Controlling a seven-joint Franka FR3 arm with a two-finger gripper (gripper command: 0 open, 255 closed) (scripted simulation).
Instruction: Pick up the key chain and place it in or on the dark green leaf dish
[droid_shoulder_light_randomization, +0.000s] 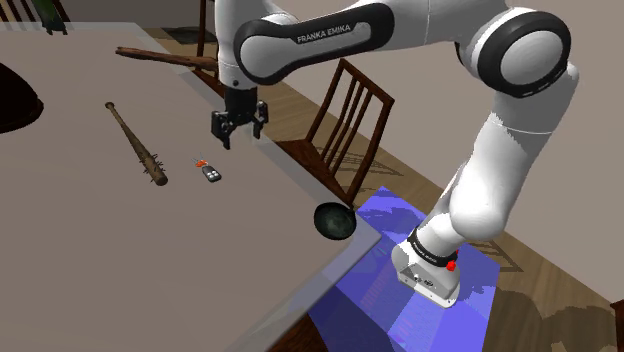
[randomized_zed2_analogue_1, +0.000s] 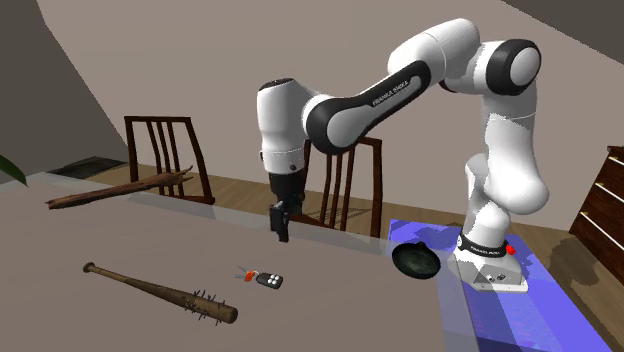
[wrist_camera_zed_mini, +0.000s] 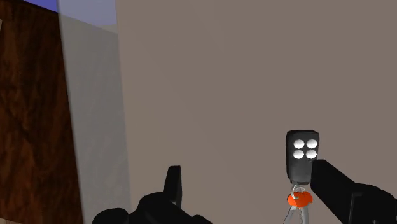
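key chain (droid_shoulder_light_randomization: 210, 172) | likely light, small stiff fob (wrist_camera_zed_mini: 301, 156), floppy tail | pinch fob's sides | claw (wrist_camera_zed_mini: 245, 170) released, empty, over surface (wrist_camera_zed_mini: 222, 76)

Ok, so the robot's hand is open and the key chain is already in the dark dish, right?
Not quite. The hand is open, but the key chain isn't in the dark dish; it lies on the table near the spiked bat, apart from the dish, as the shoulder view shows.
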